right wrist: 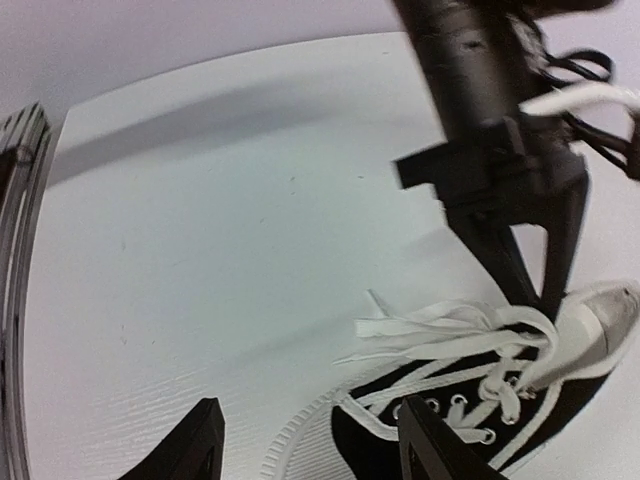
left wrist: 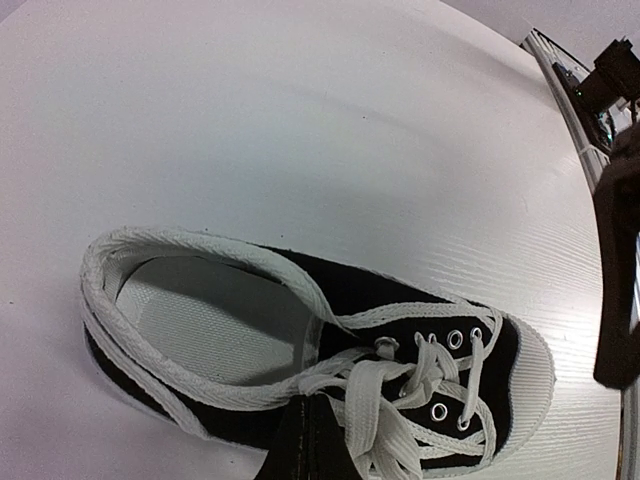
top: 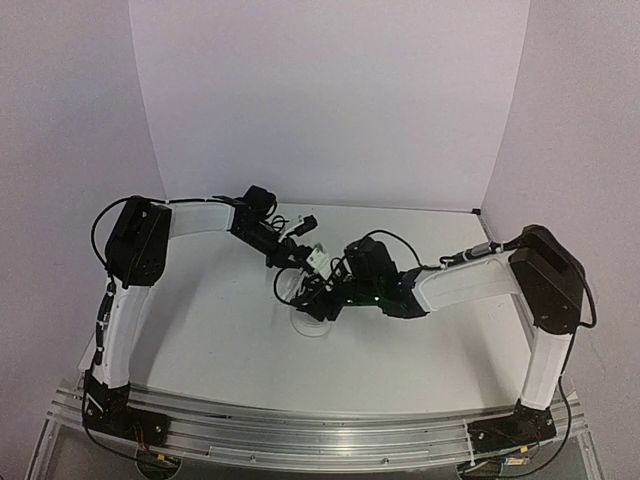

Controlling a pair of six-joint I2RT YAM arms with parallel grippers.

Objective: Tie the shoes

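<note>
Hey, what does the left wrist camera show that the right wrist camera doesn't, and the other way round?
Only left wrist: the inside of the sneaker, with its pale insole. Only right wrist: the left gripper from outside, seemingly pinching the laces, and that the right gripper is open. Both: the laces, eyelets and white toe cap, on the white table.

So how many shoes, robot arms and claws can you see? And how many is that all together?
Shoe: 1
Robot arms: 2 (left arm, right arm)
Claws: 2 (left claw, right claw)
Total: 5
</note>
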